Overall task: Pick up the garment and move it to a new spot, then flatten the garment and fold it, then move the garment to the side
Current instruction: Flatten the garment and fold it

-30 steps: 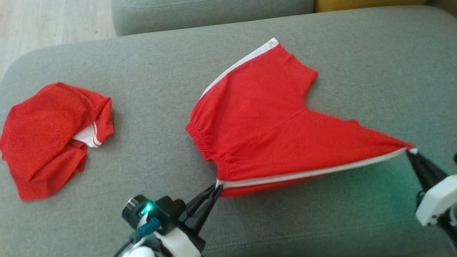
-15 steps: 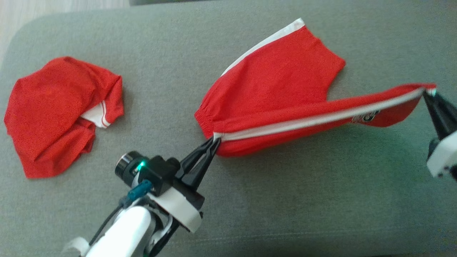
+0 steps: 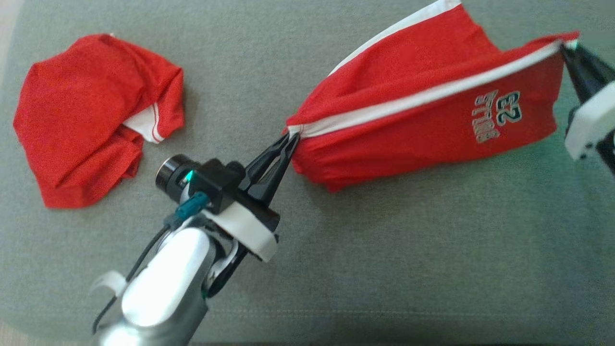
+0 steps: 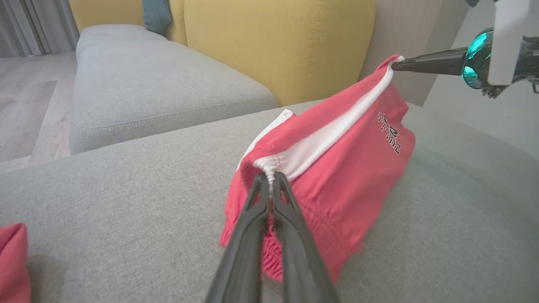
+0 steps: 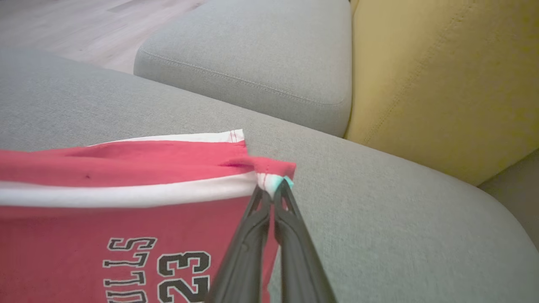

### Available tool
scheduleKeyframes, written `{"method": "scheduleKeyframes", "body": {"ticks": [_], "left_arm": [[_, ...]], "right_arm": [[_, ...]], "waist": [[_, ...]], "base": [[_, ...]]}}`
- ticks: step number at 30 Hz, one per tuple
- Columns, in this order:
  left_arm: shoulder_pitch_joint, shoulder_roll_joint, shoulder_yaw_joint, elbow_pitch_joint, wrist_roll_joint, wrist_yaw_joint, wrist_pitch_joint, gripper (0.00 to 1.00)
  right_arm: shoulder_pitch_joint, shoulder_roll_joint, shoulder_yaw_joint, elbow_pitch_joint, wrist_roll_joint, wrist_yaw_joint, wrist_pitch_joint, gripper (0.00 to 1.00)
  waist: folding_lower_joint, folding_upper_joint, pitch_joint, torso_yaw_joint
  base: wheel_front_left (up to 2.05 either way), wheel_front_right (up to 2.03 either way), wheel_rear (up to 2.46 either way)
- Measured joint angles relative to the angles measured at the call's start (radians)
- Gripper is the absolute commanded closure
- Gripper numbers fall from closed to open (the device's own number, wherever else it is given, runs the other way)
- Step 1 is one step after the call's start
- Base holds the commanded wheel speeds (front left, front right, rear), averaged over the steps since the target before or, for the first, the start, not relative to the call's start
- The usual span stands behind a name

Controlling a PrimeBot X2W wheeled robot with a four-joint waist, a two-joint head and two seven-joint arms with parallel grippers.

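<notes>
Grey sofa cushion [image 3: 384, 269] below; left claw [image 3: 292, 138] clenched on red shorts [image 3: 423, 129] at the waistband corner; right claw [image 3: 565, 47] pinching the opposite hem corner (white stripe [image 3: 408, 102] taut between); second red garment [image 3: 96, 115] left of left claw, well apart.

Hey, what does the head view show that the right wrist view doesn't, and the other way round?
Head view: a second red garment crumpled at the left, and the left gripper pinching the red shorts at the waistband end. Right wrist view: a yellow cushion and a further grey cushion behind. Shared: the red shorts with their white stripe and printed number, the grey seat under them, and the right gripper shut on the hem corner.
</notes>
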Motion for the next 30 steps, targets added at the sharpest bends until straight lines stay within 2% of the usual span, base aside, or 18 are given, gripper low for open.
{"method": "scheduleKeyframes", "body": {"ticks": [12,21,22,23,24,25,30], "left_arm": [[-0.184,-0.085,-0.026,0.175,0.0,-0.025,-0.02,1.0],[-0.268,-0.133,-0.04,0.289,0.0,-0.034,-0.039,1.0],[-0.274,-0.136,-0.041,0.301,0.0,-0.033,-0.039,0.99],[-0.278,-0.139,-0.041,0.31,0.0,-0.033,-0.039,0.54],[-0.281,-0.141,-0.041,0.316,0.0,-0.033,-0.039,0.54],[-0.284,-0.146,-0.04,0.325,0.0,-0.033,-0.04,0.0],[-0.292,-0.152,-0.021,0.338,0.002,-0.032,-0.042,0.0]], "right_arm": [[-0.326,-0.04,0.176,0.244,-0.03,0.0,-0.058,1.0],[-0.474,-0.043,0.313,0.41,-0.036,0.0,-0.091,1.0],[-0.483,-0.043,0.326,0.43,-0.039,0.0,-0.094,0.22],[-0.491,-0.043,0.337,0.452,-0.04,0.0,-0.099,0.0],[-0.497,-0.042,0.346,0.471,-0.045,0.0,-0.102,0.0],[-0.502,-0.041,0.35,0.49,-0.049,0.0,-0.11,0.0],[-0.525,-0.032,0.354,0.578,-0.049,0.0,-0.143,0.0]], "waist": [[0.0001,0.0,0.112,0.069],[0.0001,-0.0001,0.187,0.114],[0.0001,-0.0001,0.192,0.116],[0.0001,0.0,0.195,0.118],[0.0001,0.0,0.198,0.119],[0.0,-0.0001,0.2,0.119],[0.0,0.0,0.196,0.11]], "base": [[0.0,0.0,0.0],[0.0,0.0,0.0],[0.0,0.0,0.0],[0.0,0.0,0.0],[0.0,0.0,0.0],[0.0,0.0,0.0],[0.0,0.0,0.0]]}}
